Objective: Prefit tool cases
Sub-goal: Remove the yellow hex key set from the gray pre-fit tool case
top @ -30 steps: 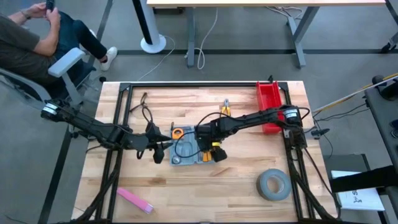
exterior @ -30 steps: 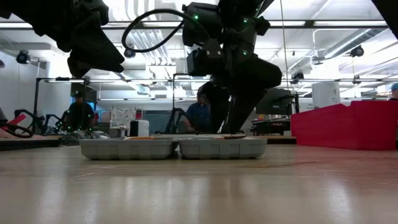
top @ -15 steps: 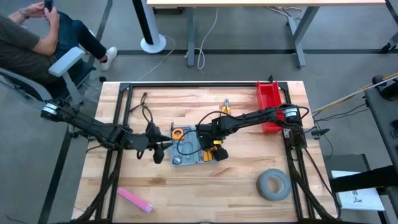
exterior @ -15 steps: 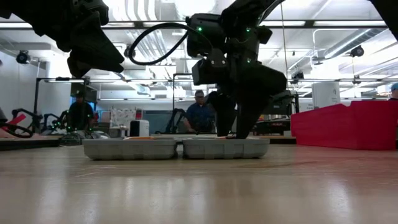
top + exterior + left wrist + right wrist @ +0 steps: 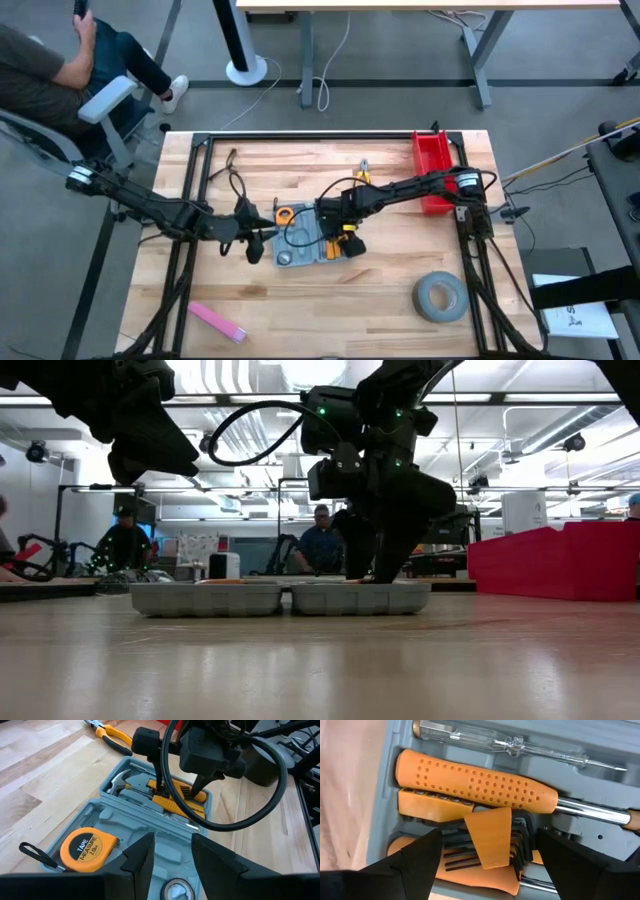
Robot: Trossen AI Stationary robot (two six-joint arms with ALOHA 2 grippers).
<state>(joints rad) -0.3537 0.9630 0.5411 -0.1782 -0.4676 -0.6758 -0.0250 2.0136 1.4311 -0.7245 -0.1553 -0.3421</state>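
We look down on a wooden table (image 5: 400,270) where the tool case (image 5: 300,240) lies open and flat near the middle, both halves side by side. From above, the two arms cover much of it. The right gripper (image 5: 335,232) is lowered into the half nearer the red bin (image 5: 433,160), fingers spread wide and gripping nothing; its wrist view shows them on either side of an orange hex-key holder (image 5: 490,845), just beside an orange dimpled handle (image 5: 475,782) and a clear-handled screwdriver (image 5: 520,742). How deep the fingertips reach we cannot tell.

The left gripper (image 5: 172,852) hovers over the case's other half, jaws partly apart with nothing between them. Past it sit an orange tape measure (image 5: 85,851), a hammer head (image 5: 117,780) and, outside the case, orange-handled pliers (image 5: 112,735), cut off at the frame edge. A round item under the fingers is too hidden to name.

A grey tape roll (image 5: 440,297) and a pink strip (image 5: 217,321) lie well apart on the table. At table height the case shows only as two low grey trays (image 5: 280,598). Behind, people (image 5: 320,545) sit in a workshop under strip lighting; another person (image 5: 50,70) sits at the table's corner.
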